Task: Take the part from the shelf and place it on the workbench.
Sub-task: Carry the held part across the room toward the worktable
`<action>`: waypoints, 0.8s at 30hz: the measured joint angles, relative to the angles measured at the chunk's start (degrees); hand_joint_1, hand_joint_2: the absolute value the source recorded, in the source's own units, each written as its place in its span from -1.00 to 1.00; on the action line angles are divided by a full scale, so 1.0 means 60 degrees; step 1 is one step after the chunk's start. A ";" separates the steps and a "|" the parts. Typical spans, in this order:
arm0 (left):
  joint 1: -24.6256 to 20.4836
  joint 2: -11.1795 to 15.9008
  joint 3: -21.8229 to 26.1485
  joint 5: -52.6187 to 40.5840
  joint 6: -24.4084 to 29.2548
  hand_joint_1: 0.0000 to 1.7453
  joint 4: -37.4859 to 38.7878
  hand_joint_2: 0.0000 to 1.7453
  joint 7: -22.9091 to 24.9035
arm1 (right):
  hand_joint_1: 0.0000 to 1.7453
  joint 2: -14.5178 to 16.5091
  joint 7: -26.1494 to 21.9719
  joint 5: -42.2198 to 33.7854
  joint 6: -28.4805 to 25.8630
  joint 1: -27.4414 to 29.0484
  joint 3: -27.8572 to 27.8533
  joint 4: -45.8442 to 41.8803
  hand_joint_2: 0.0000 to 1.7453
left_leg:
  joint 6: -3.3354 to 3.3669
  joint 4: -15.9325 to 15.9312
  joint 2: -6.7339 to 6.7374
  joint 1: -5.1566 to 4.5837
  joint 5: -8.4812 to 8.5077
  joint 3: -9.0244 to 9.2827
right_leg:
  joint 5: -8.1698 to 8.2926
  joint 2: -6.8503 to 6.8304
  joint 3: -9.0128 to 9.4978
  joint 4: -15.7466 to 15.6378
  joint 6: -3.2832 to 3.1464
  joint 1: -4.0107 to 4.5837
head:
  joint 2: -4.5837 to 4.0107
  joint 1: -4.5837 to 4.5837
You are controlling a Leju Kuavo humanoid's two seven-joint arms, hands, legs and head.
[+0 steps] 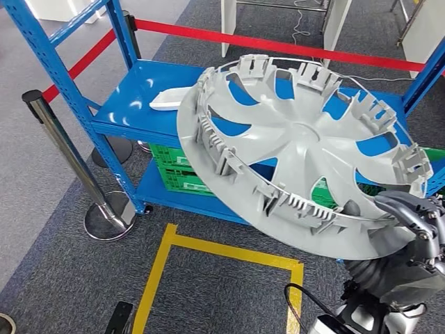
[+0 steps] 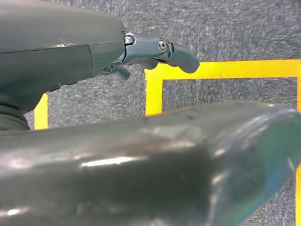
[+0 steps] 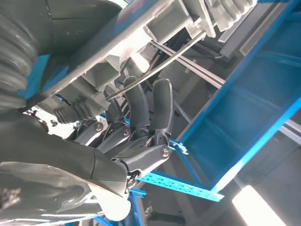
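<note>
Fronting blue shelf [image 1: 131,104] — grey carpet [image 1: 220,292], yellow tape [image 1: 157,275]

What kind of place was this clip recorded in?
Probably a workshop or factory test area: blue steel shelving, a roped-off zone with a red barrier, yellow floor tape, and a grey hubcap.

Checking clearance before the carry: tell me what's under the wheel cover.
Below the wheel cover, held by the right hand, show the blue shelf, green crates and grey carpet. Its disc hides much of the shelf and crates.
</note>
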 joint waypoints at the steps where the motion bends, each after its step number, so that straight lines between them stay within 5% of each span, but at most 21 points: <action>1: -0.0010 0.0003 0.0000 -0.0033 -0.0005 -1.00 0.0000 -1.00 0.0000 | 1.00 0.0001 -0.0001 -0.0017 0.0000 0.0031 0.0000 -0.0037 1.00 | 0.0040 -0.0322 -0.0007 -0.0030 -0.0058 0.0157 | 0.0073 -0.0009 -0.0055 0.0008 0.0052 -0.0007 | 0.0000 0.0001; 4: 0.0028 -0.0076 0.0005 -0.0085 0.0120 -1.00 0.0000 -1.00 0.0000 | 1.00 0.0000 -0.0001 -0.0406 0.0000 0.0248 -0.0025 -0.0224 1.00 | 0.0153 -0.0540 0.0025 -0.0039 0.0123 0.0026 | 0.0073 -0.0001 -0.0246 0.0084 0.0229 -0.0053 | 0.0000 -0.0004; 6: 0.0079 -0.0210 0.0015 -0.0096 0.0275 -1.00 0.0002 -1.00 -0.0001 | 1.00 -0.0007 0.0000 -0.0778 0.0000 0.0418 -0.0069 -0.0336 1.00 | 0.0258 -0.0616 0.0062 -0.0003 0.0359 -0.0192 | -0.0592 0.0029 -0.0487 0.0613 0.0319 -0.0064 | 0.0000 0.0023; 9: 0.0170 -0.0403 0.0018 -0.0138 0.0413 -1.00 0.0006 -1.00 -0.0073 | 1.00 -0.0024 0.0002 -0.1026 0.0000 0.0532 -0.0161 -0.0364 1.00 | 0.0313 -0.0590 0.0090 -0.0030 0.0686 -0.0631 | -0.1770 0.0038 -0.0836 0.2317 0.0413 -0.0083 | 0.0000 0.0050; 11: 0.0224 -0.0476 0.0025 -0.0127 0.0456 -1.00 0.0012 -1.00 -0.0201 | 1.00 -0.0027 0.0002 -0.0939 0.0000 0.0549 -0.0196 -0.0330 1.00 | 0.0292 -0.0555 0.0114 -0.0029 0.0909 -0.0952 | -0.1535 0.0037 -0.0656 0.2749 0.0456 -0.0102 | 0.0000 0.0060; 13: 0.0240 -0.0494 0.0039 -0.0096 0.0353 -1.00 0.0015 -1.00 -0.0387 | 1.00 -0.0027 0.0003 -0.0788 0.0000 0.0496 -0.0202 -0.0254 1.00 | 0.0235 -0.0467 0.0121 -0.0011 0.1107 -0.1261 | -0.0898 0.0034 0.0120 0.1930 0.0480 -0.0137 | 0.0000 0.0062; 14: 0.0235 -0.0483 0.0046 -0.0080 0.0245 -1.00 0.0014 -1.00 -0.0512 | 1.00 -0.0026 0.0003 -0.0723 0.0000 0.0451 -0.0192 -0.0204 1.00 | 0.0192 -0.0389 0.0113 -0.0019 0.1194 -0.1403 | -0.0802 0.0035 0.0702 0.1155 0.0487 -0.0148 | 0.0000 0.0070; 16: 0.0217 -0.0450 0.0056 -0.0066 0.0042 -1.00 0.0012 -1.00 -0.0732 | 1.00 -0.0025 0.0003 -0.0662 0.0002 0.0379 -0.0154 -0.0107 1.00 | 0.0105 -0.0267 0.0098 -0.0048 0.1363 -0.1576 | -0.1050 0.0052 0.1493 -0.0109 0.0422 -0.0145 | 0.0000 0.0083; 19: 0.0220 -0.0386 0.0097 -0.0066 -0.0056 -1.00 0.0013 -1.00 -0.0848 | 1.00 -0.0024 -0.0001 -0.0720 0.0004 0.0368 -0.0101 0.0009 1.00 | -0.0027 -0.0224 0.0090 -0.0039 0.1534 -0.1706 | -0.1132 0.0048 0.1454 -0.0413 0.0197 -0.0122 | 0.0000 0.0088; 21: 0.0258 -0.0357 0.0139 -0.0102 -0.0073 -1.00 0.0015 -1.00 -0.0844 | 1.00 -0.0025 0.0001 -0.0887 0.0004 0.0397 -0.0075 0.0058 1.00 | -0.0140 0.0183 0.0084 -0.0007 0.0944 -0.1839 | -0.0957 0.0010 0.1264 -0.0390 0.0033 -0.0135 | 0.0000 0.0075; 24: 0.0292 -0.0331 0.0162 -0.0249 -0.0020 -1.00 0.0015 -1.00 -0.0611 | 1.00 -0.0027 0.0002 -0.1220 0.0004 0.0454 -0.0077 0.0095 1.00 | -0.0239 0.1936 0.0083 0.0020 -0.0489 -0.2099 | -0.0658 -0.0016 0.0965 -0.0334 -0.0065 -0.0112 | 0.0000 0.0048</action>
